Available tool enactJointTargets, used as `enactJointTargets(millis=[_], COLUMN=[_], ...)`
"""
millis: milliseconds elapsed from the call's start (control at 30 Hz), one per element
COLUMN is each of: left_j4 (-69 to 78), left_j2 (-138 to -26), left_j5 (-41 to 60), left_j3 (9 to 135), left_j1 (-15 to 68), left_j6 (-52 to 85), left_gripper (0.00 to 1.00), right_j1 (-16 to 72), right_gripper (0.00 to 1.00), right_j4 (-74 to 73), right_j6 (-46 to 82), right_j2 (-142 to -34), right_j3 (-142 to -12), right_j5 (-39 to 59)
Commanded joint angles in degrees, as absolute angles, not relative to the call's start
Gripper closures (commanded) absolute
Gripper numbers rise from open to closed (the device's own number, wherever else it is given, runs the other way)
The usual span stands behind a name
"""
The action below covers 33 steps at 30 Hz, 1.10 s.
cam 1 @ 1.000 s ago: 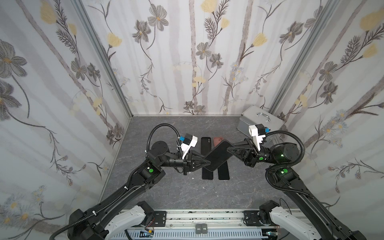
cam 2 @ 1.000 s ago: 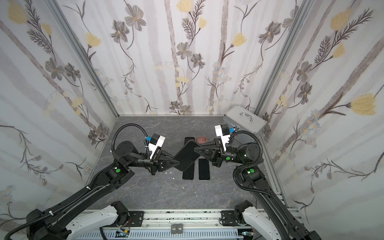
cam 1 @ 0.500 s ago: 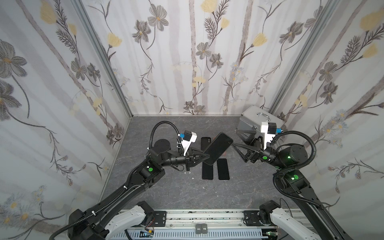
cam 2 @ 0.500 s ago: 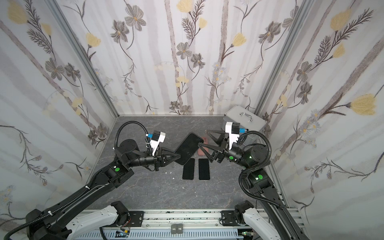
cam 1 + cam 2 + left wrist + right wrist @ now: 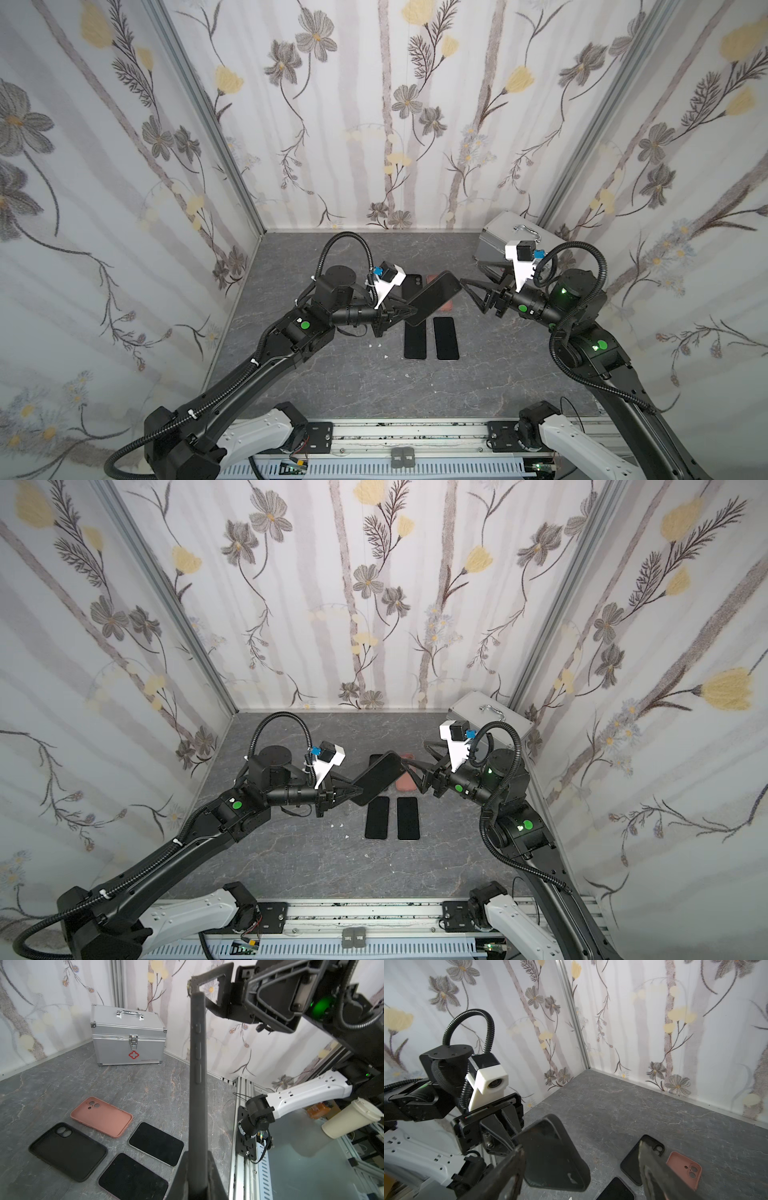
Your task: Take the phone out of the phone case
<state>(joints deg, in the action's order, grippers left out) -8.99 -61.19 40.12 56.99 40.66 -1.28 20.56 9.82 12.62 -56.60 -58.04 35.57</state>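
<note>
Your phone [image 5: 434,297], in its black phone case [image 5: 198,1064], hangs tilted in the air above the grey worktop [image 5: 332,386]. The left pincer [image 5: 409,311] is clamped on its lower end, jaws narrow around the edge. The right pincer [image 5: 471,296] faces it from the opposite side with jaws spread wide. The phone's free end sits just at one fingertip [image 5: 190,986], and you cannot tell whether they touch. On the worktop beneath lie an empty black case [image 5: 68,1151], an empty pink case [image 5: 101,1116] and two bare phones [image 5: 155,1144] side by side, screens dark. A silver first-aid box [image 5: 126,1036] stands in the far right corner.
</note>
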Motion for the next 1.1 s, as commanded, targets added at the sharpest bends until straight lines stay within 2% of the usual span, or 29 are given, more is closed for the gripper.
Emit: enactJointTargets(millis=[0, 67, 233, 333, 533, 667, 1067], left_j4=[-9.2, -10.0, -10.9, -11.1, -11.3, -11.6, -12.1], left_j2=[-59.5, -58.8, -58.3, -58.2, -58.2, -58.1, -58.4], left_j5=[43.6, 44.0, 45.0, 44.8, 43.9, 43.1, 41.0], left_j3=[57.5, 57.7, 57.8, 57.7, 58.0, 58.4, 59.2], left_j1=[40.7, 40.7, 40.7, 40.7, 40.7, 40.7, 40.7], left_j6=[-10.6, -12.2, -13.2, -13.4, -14.0, -14.7, -16.7], left_gripper=[1.0, 1.0, 1.0, 1.0, 1.0, 1.0, 1.0], right_j1=[18.9, 18.2, 18.1, 18.4, 18.8, 19.3, 22.2], right_gripper=[0.16, 0.16, 0.22, 0.25, 0.41, 0.47, 0.54], right_j4=[12.0, 12.0, 11.3, 9.5, 13.2, 12.6, 10.0], right_j6=[10.5, 11.4, 13.4, 16.0, 16.0, 17.4, 20.2], right_j2=[-58.4, -59.7, -61.0, -61.1, -63.0, -63.8, -65.8], right_j3=[-59.8, -60.7, -62.0, -62.0, -63.0, -63.1, -62.8], right_j5=[49.6, 56.5, 61.8, 62.9, 61.9, 62.1, 63.2])
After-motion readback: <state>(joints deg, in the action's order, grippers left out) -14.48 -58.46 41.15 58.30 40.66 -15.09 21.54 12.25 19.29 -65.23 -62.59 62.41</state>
